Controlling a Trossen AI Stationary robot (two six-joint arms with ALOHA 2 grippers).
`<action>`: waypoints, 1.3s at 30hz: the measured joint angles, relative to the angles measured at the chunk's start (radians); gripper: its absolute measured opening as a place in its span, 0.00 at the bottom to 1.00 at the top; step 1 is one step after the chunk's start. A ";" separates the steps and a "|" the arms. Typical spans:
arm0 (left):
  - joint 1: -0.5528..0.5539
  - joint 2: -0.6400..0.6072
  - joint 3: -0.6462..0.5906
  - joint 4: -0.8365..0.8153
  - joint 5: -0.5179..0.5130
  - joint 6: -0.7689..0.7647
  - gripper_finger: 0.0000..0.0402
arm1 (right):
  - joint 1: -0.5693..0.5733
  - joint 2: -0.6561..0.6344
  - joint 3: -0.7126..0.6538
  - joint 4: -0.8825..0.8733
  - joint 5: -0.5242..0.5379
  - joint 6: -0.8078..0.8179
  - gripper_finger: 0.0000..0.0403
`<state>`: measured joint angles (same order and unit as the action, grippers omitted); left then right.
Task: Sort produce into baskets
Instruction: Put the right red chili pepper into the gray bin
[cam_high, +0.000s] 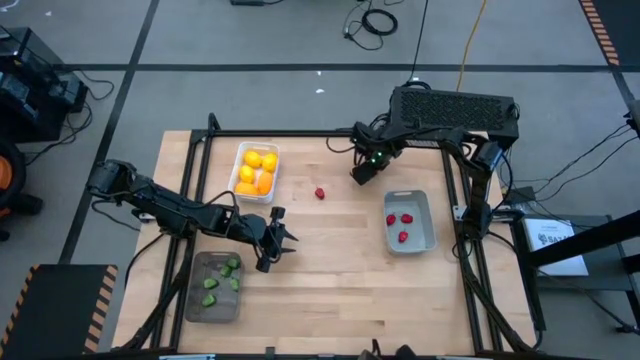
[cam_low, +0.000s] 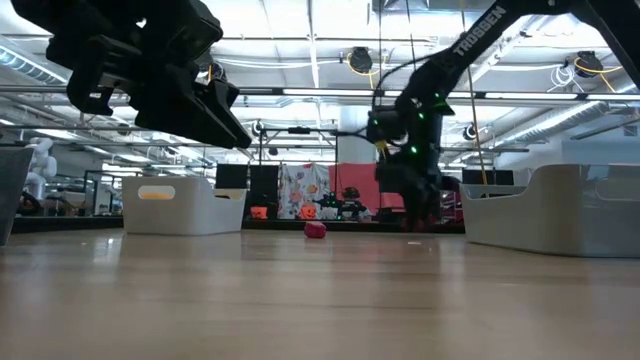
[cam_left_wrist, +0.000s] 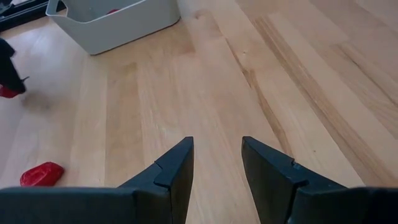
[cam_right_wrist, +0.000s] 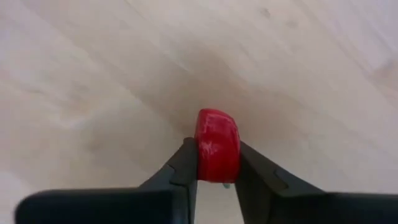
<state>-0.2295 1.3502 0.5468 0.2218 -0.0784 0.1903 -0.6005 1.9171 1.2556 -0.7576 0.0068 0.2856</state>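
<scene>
1. Red and glossy, a small produce piece (cam_right_wrist: 217, 146) stands on end between the right gripper's (cam_right_wrist: 216, 163) closed fingers, long axis upright in the right wrist view.
2. In the high view this right gripper sits upper centre, above the wooden table (cam_high: 330, 270).
3. A second red piece (cam_high: 320, 193) lies loose at centre.
4. The left gripper (cam_left_wrist: 216, 163), fingers apart and empty, hovers lower left.

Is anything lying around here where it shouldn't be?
One red piece lies loose on the bare table between the white basket and the light grey basket. The right gripper holds another red piece. Otherwise nothing odd.
</scene>
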 joint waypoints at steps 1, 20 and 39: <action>0.000 0.000 0.000 0.000 0.000 0.001 0.36 | 0.005 0.000 0.017 -0.009 -0.010 0.001 0.17; 0.000 0.000 0.000 0.071 0.000 0.112 0.36 | 0.308 -0.002 0.390 -0.786 -0.066 0.204 0.17; -0.001 0.000 0.000 0.106 0.030 0.103 0.36 | 0.534 -0.014 0.218 -0.816 0.117 0.355 0.18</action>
<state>-0.2306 1.3502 0.5465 0.3283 -0.0483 0.2935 -0.0664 1.9030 1.4732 -1.5733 0.1240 0.6402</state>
